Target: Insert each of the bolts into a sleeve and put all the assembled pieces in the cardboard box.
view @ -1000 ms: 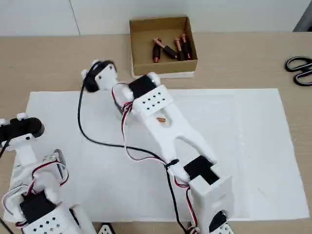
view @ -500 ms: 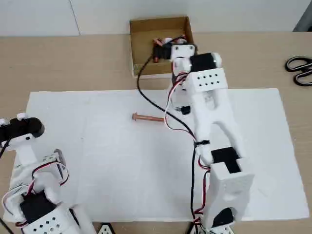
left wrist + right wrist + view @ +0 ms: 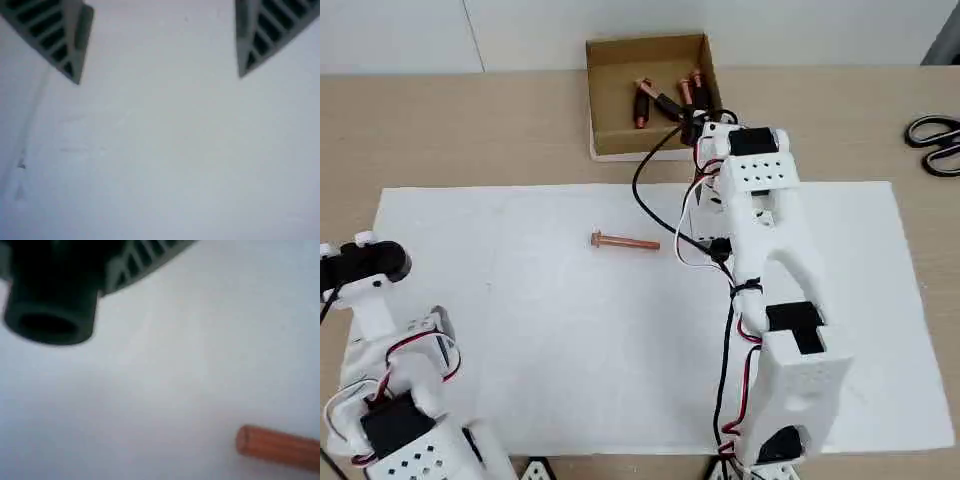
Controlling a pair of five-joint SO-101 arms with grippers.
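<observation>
Partly, the right gripper (image 3: 706, 122) was masked in the high view by its own wrist housing and cables, just at the near right corner of the cardboard box (image 3: 603, 100). The right wrist view supplied the detail: a black sleeve (image 3: 50, 307), hollow end toward the camera, was clamped against one ribbed finger (image 3: 145, 257). The opposing finger was cut off at the frame edge. That view also caught the end of a copper bolt (image 3: 277, 446), with the rest cropped.

The high view gave the bolt (image 3: 625, 241) whole, lying flat on the white sheet (image 3: 520, 330), on the near side of the box and well apart from it. Inside the box lay several assembled pieces (image 3: 670, 100); their count was hard to make out where they overlapped.

The left gripper (image 3: 159, 74) stood released, jaws wide apart above the sheet. The high view placed the left arm (image 3: 390, 370) at the sheet's near left corner, well apart from the box. Scissors (image 3: 932, 140) lay to the right of the box, cut off by the frame edge.
</observation>
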